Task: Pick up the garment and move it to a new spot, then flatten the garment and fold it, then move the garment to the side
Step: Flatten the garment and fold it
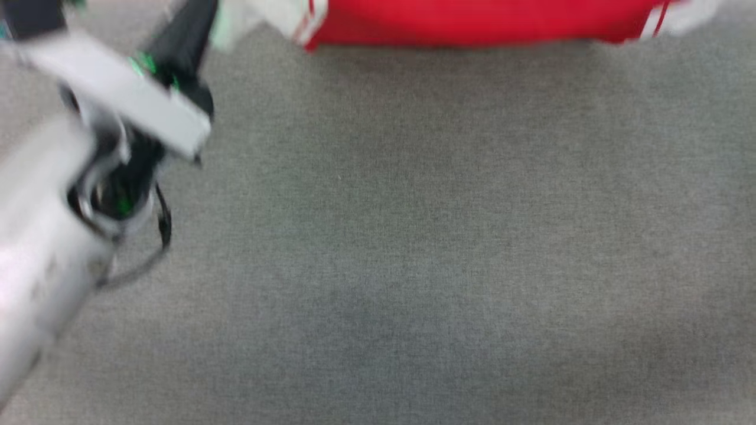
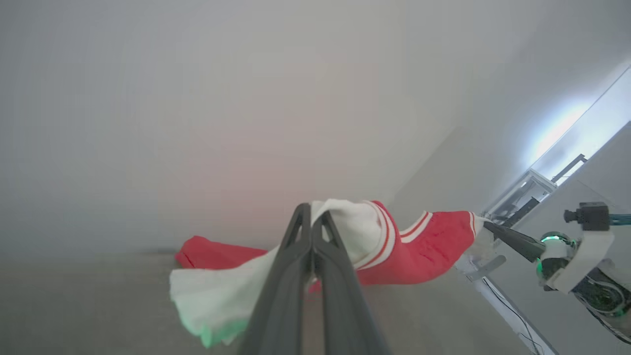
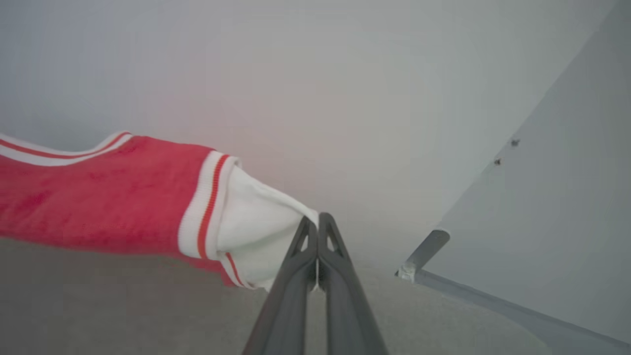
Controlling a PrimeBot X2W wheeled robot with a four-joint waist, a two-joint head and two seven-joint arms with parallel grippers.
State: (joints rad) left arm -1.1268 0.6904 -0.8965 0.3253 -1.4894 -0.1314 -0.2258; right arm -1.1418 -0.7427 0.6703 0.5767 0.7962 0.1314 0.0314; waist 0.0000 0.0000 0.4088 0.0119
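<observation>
Left hand (image 2: 311,217): both dark fingers pressed flat together, with a fold of white sleeve caught between them near the tips. This is the garment (image 2: 424,246). From the pinch, loose white cloth spills down the left side of the fingers. The striped cuff band and red body run off to the right of the tips.

Right hand (image 3: 318,221): fingers closed tight as well, clamped on the other white sleeve. The cloth bunches just left of the tips. Beyond it come the red-and-white trim, then the red body reaching away to the left.

From the left wrist, the right hand's tip meets the far end of the garment. The red cloth therefore hangs as a sagging span between the two hands. One red end trails low, left of the left hand's fingers. Cannot tell whether that end touches the grey surface (image 1: 413,236).

Head view is blurred. The red hem lies along the top edge, just beyond the left hand's fingers. A pale forearm (image 1: 35,265) sits behind that hand.

A pale grey panel (image 3: 542,222) stands to the right of the right hand.
</observation>
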